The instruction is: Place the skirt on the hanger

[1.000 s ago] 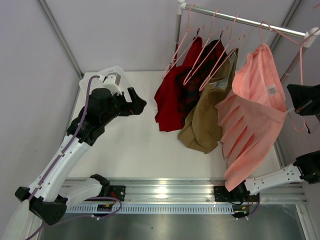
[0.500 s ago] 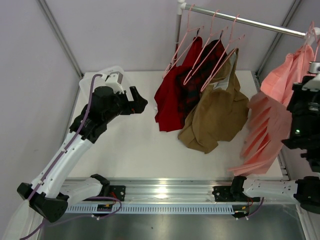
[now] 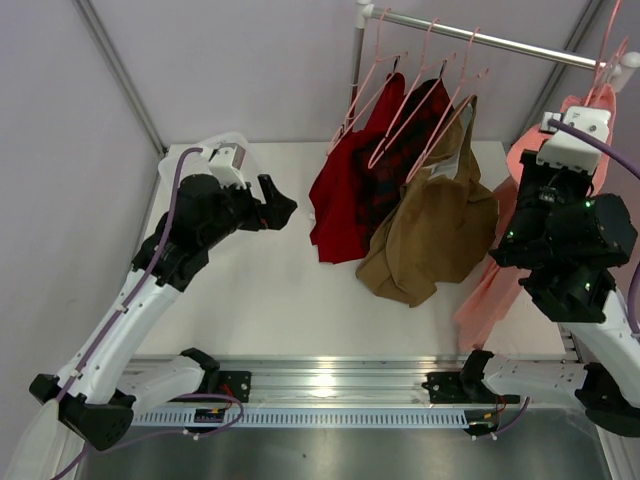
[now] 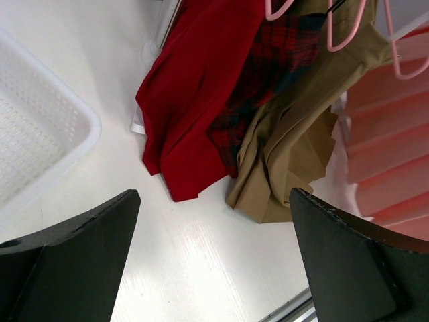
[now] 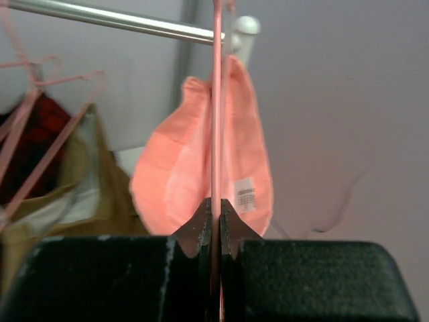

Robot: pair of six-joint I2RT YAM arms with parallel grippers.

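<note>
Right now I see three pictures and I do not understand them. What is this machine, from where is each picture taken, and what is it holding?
These are two robot arms bolted at the edge of a table. One picture looks down from above; the other two come from a camera on each wrist. The left gripper is open and empty, near a white basket. The right gripper is shut on a pink hanger carrying the salmon skirt, beside a metal rail where other garments hang.

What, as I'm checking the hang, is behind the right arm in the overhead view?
The salmon skirt: its lower hem and top edge show beside the arm; its middle and most of the hanger are covered.
</note>
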